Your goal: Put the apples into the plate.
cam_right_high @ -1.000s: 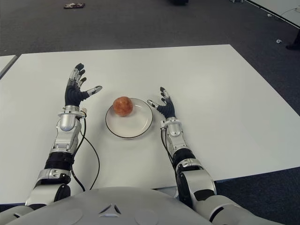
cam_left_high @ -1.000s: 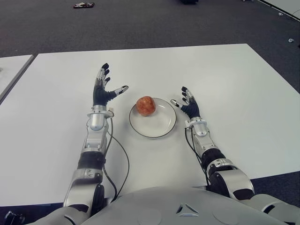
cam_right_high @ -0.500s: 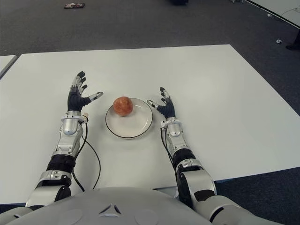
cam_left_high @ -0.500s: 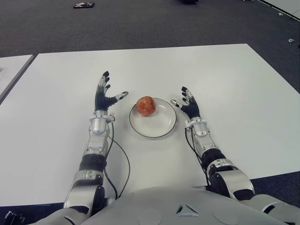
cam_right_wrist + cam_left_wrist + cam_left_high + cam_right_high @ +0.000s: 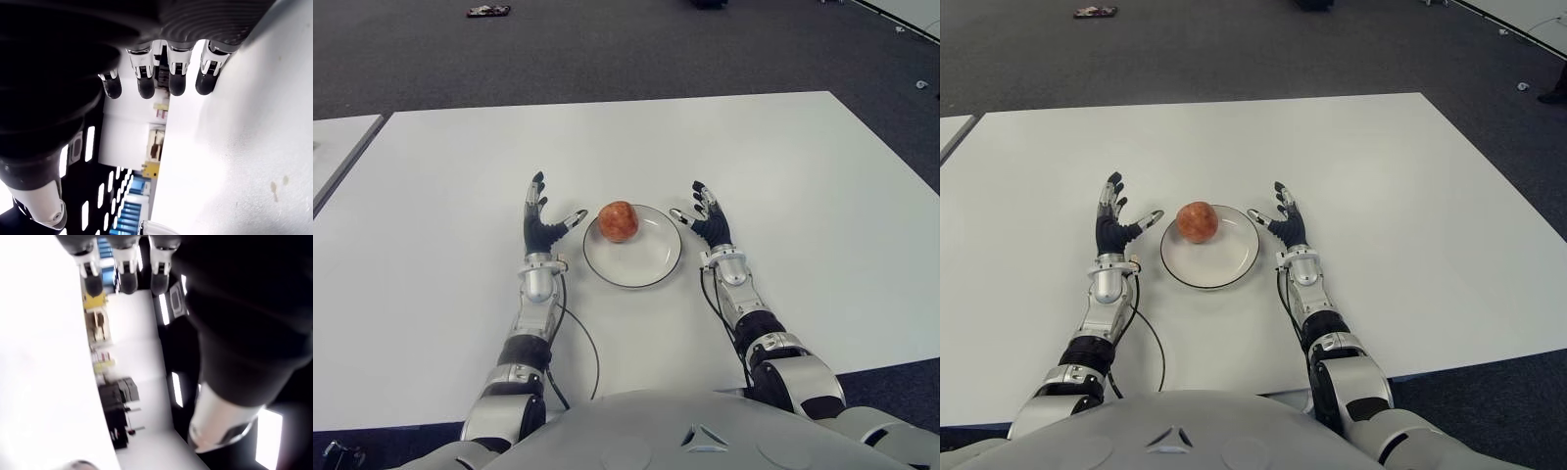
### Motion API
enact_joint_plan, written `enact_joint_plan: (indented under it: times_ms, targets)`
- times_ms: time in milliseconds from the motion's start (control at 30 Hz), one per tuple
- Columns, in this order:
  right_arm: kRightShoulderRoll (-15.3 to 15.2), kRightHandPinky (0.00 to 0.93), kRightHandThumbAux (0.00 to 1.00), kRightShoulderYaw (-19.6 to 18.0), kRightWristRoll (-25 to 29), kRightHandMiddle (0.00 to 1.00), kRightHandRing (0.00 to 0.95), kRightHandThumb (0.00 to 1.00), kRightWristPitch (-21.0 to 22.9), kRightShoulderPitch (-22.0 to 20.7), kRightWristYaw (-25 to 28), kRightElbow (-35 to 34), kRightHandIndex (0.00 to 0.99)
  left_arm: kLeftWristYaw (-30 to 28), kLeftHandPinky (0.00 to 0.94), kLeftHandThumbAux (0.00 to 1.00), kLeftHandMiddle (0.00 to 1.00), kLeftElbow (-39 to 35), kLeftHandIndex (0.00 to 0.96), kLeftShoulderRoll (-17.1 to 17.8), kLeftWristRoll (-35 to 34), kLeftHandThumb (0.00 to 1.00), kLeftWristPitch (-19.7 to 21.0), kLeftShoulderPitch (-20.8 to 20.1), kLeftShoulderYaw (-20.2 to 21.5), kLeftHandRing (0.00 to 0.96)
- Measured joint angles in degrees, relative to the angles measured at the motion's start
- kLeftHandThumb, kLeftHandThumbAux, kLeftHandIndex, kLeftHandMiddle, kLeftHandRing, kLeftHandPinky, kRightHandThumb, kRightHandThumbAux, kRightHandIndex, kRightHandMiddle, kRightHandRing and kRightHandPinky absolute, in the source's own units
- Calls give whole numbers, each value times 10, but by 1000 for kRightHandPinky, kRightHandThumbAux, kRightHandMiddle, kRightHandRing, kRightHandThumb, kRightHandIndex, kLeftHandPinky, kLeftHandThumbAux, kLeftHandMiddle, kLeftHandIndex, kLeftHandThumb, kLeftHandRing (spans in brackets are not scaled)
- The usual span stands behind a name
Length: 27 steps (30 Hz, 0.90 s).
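A white table carries 1 white plate with a dark rim, set near the middle of the table's near half. 1 red apple sits inside the plate, on its far-left part, touching the plate's surface and close to the rim.

The left hand shows just left of the plate, palm turned toward it. Its fingers are spread wide and point away from the robot, the thumb reaching toward the apple but apart from it; the hand holds nothing. The left wrist view shows 3 straight fingertips beside the white table.

The right hand shows just right of the plate, close to the rim, palm facing the plate. Its fingers are also stretched wide and empty, and the right wrist view shows 4 extended fingertips beside the table surface.

Dark carpet lies beyond the far edge, with a small dark object on it at far left.
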Motion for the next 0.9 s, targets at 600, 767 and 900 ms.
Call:
enact_joint_plan:
  times_ms: [600, 767, 900]
  targets:
    - [-1, 62, 696, -1, 1, 18, 27, 124, 7, 4, 2, -16, 0, 19, 0, 354, 0, 10, 0, -4, 10, 0, 1, 14, -6, 0]
    - [-1, 64, 699, -3, 3, 20, 27, 122, 15, 7, 2, -25, 0, 19, 0, 353, 0, 10, 0, -9, 10, 0, 8, 22, -12, 0]
    - [0, 67, 700, -5, 5, 20, 28, 125, 20, 8, 2, -30, 1, 23, 0, 346, 0, 14, 0, -12, 10, 0, 15, 22, -15, 0]
